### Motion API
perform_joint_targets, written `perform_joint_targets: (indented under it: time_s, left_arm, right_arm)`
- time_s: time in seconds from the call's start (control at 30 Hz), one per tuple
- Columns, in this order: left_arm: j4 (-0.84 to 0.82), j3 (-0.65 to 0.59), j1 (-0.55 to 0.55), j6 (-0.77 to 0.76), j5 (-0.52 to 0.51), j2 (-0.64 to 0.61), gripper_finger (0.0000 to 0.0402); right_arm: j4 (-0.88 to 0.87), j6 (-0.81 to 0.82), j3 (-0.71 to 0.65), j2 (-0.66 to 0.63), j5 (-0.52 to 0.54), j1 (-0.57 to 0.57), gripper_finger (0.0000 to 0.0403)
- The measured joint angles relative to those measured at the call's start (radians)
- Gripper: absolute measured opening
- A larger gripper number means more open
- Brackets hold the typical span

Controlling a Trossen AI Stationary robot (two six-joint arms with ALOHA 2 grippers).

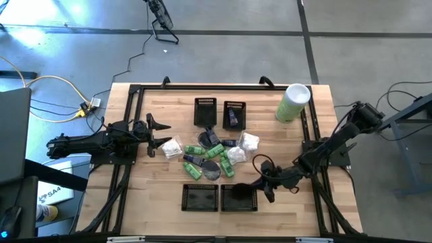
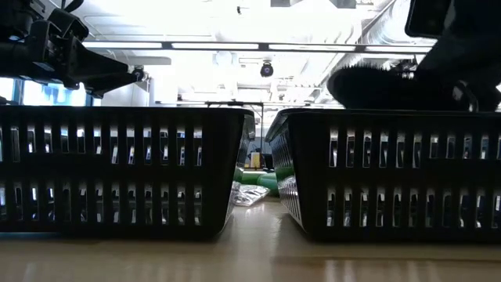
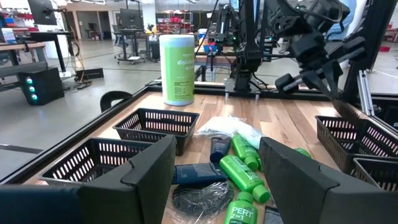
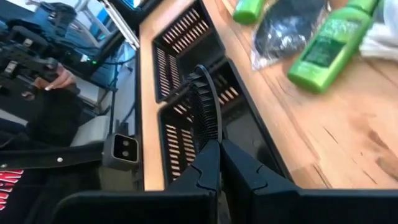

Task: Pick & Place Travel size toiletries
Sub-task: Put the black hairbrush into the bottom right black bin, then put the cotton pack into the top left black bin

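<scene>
We see the right gripper [image 4: 217, 163] pinching a comb [image 4: 204, 109] over a basket [image 4: 186, 134]; the left gripper [image 1: 156, 137] gapes, holding nothing.

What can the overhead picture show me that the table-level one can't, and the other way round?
Only the overhead view shows all four baskets, the tall green cylinder, and the whole toiletries pile, with the left claw open beside it and the right claw shut over the near right basket. Only the table-level view shows the ceiling lights. Both show the two near baskets, a few green bottles, and both arms.
</scene>
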Motion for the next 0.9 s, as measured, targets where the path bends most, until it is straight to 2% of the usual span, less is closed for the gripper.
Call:
perform_joint_targets:
  time_s: [0.3,0.57,0.73,0.9]
  left_arm:
    - [0.000,0.000,0.000,0.000,0.000,0.000,0.0230]
    - [0.000,0.000,0.000,0.000,0.000,0.000,0.0230]
    - [0.000,0.000,0.000,0.000,0.000,0.000,0.0230]
    - [0.000,0.000,0.000,0.000,0.000,0.000,0.0230]
  right_arm:
    - [0.002,0.048,0.002,0.020,-0.059,-0.001,0.0011]
    - [-0.013,0.042,0.002,0.020,-0.054,-0.001,0.0072]
    - [0.017,-0.054,0.002,0.020,-0.104,-0.001,0.0098]
    - [0.092,-0.177,0.002,0.010,-0.095,-0.030,0.0084]
